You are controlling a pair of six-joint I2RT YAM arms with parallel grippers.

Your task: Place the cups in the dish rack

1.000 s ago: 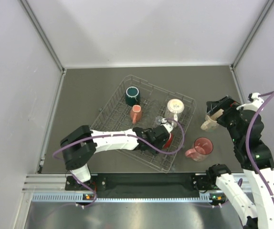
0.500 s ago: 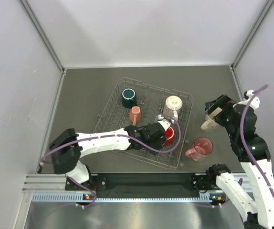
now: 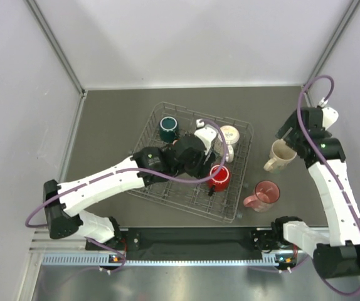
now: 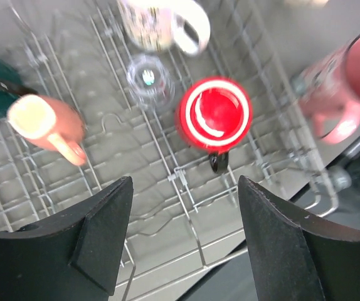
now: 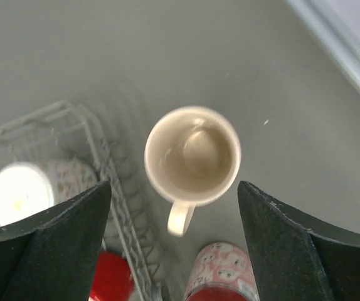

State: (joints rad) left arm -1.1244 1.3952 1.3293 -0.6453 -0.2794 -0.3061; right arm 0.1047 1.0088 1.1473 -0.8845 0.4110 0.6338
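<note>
My right gripper (image 5: 174, 188) hangs wide open and empty straight over the cream mug (image 5: 192, 157), which stands upright on the table just right of the dish rack (image 3: 189, 119) in the overhead view. Its handle points to the lower edge of the wrist frame, clear of both jaws (they would close across the body). The left gripper (image 4: 185, 182), also spread and empty, hovers over the red mug (image 4: 214, 114) inside the rack, so the right arm is nearer.

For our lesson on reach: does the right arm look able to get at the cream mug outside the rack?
Probably yes. The right gripper hangs open directly above the cream mug, which stands upright on the table with nothing over it.
</note>
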